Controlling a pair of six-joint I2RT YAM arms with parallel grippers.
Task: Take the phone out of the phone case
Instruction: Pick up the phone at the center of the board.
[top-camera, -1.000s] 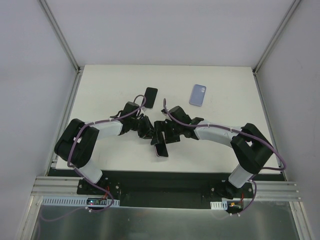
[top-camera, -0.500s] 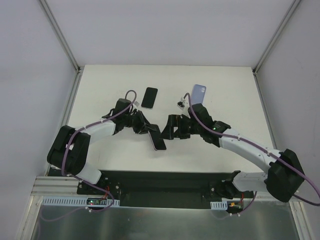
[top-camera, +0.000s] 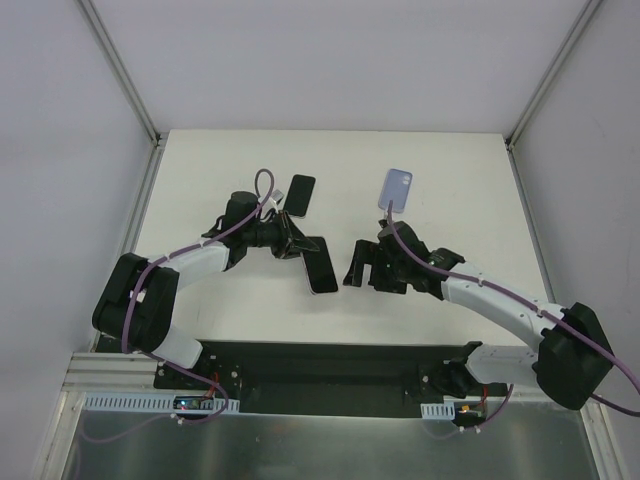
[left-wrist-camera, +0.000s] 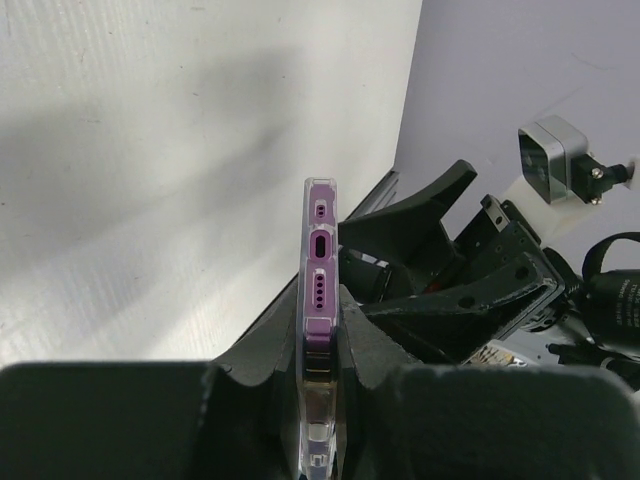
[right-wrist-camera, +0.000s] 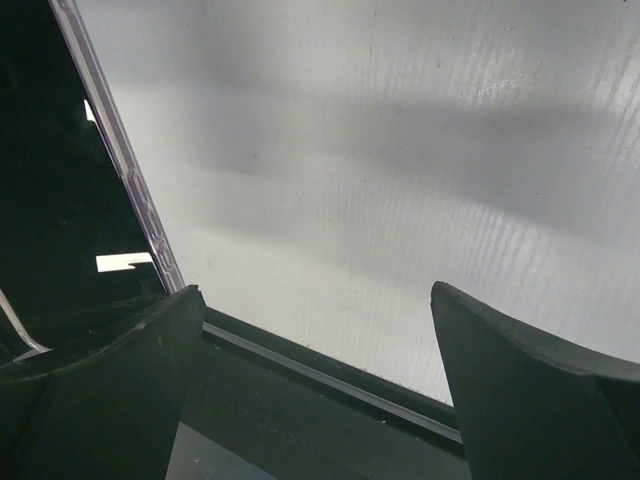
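A purple phone (left-wrist-camera: 320, 215) sits in a clear phone case (left-wrist-camera: 303, 300), seen edge-on in the left wrist view. My left gripper (left-wrist-camera: 322, 335) is shut on it across its faces. From above, the cased phone (top-camera: 320, 267) hangs over the table's middle with its dark screen up, held by the left gripper (top-camera: 303, 250). My right gripper (top-camera: 360, 270) stands open just right of the phone, not touching it. In the right wrist view the right gripper (right-wrist-camera: 315, 300) has only table between its fingers, and the case's edge (right-wrist-camera: 135, 195) runs along the left.
A black phone (top-camera: 298, 194) lies flat on the table behind the left gripper. A lavender phone-shaped item (top-camera: 397, 188) lies at the back right. The black front rail (right-wrist-camera: 330, 350) of the table edge crosses under the right fingers.
Both grippers met at the phone a second ago. The right gripper has since drawn back to the right; the left has swung the phone slightly away from the front edge.
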